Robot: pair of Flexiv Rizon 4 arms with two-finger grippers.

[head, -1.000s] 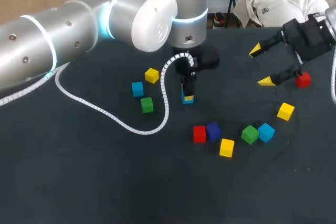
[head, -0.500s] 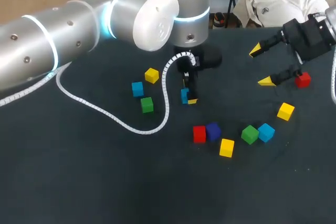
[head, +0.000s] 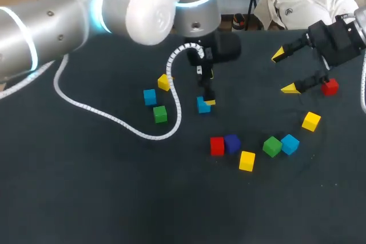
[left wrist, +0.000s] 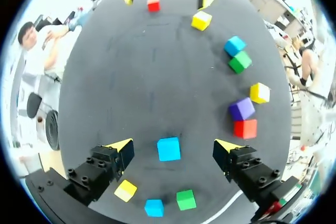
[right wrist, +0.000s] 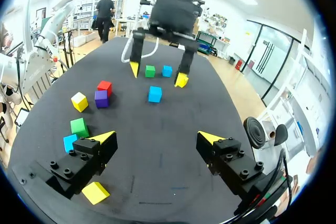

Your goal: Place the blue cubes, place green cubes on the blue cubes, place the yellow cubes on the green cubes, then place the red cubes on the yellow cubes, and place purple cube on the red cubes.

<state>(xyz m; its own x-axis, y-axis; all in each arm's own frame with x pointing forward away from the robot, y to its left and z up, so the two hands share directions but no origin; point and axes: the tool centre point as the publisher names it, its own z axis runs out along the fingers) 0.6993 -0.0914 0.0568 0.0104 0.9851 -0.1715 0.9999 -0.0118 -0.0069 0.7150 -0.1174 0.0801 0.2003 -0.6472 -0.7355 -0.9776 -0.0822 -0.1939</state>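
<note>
The left gripper (left wrist: 173,146) hangs over the middle of the dark, matte desk (head: 103,198) with its black fingers spread wide and holding nothing. A small smooth-faced blue cube (left wrist: 168,149) sits flat on the desk between the two yellow wedge-shaped tips, clear of both. The right gripper (head: 283,72) hovers toward the desk's far right corner, its fingers likewise wide apart and empty, with a red cube (head: 329,87) near them. A yellow cube (head: 311,121) lies by the right edge. On the near side of the middle a second red cube (head: 217,146) touches a purple cube (head: 232,142). A second yellow cube (head: 247,160) sits just apart, and a green cube (head: 272,146) touches a second blue cube (head: 290,143). Just left of the middle stand a third yellow cube (head: 164,82), a third blue cube (head: 150,96) and a second green cube (head: 160,114), close together but apart. All are sharp-edged solid blocks resting singly on the desk. A white ribbed cable (head: 114,121) curls across the surface.
</note>
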